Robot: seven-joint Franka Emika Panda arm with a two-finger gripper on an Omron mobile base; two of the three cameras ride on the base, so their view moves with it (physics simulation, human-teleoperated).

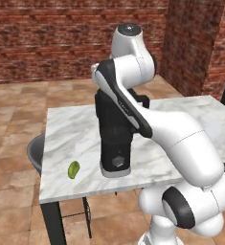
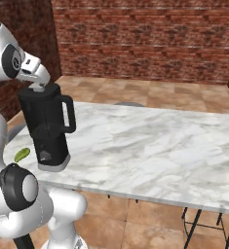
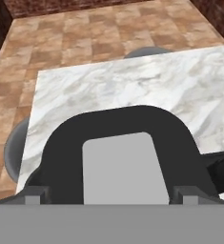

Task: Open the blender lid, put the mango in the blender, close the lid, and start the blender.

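Observation:
The blender (image 1: 116, 139) stands upright near the front left of the marble table (image 1: 185, 112), its loop handle (image 2: 67, 114) turned to the right. The blender lid (image 3: 132, 125) sits on the jar, its light grey cap (image 3: 119, 162) in the centre. My gripper (image 3: 111, 194) hovers just above the lid, open, one fingertip (image 3: 35, 193) on each side of the cap and nothing held. From the right base view the gripper (image 2: 39, 87) is directly over the blender (image 2: 47, 131). The mango (image 1: 73, 169) lies on the table left of the blender's base, also the mango (image 2: 22, 154).
A grey round seat (image 1: 35, 154) pokes out beside the table's left edge, and another seat (image 3: 144, 51) stands at the far side. Brick walls close off the back and right. Wide bare marble stretches right of the blender (image 2: 155, 141).

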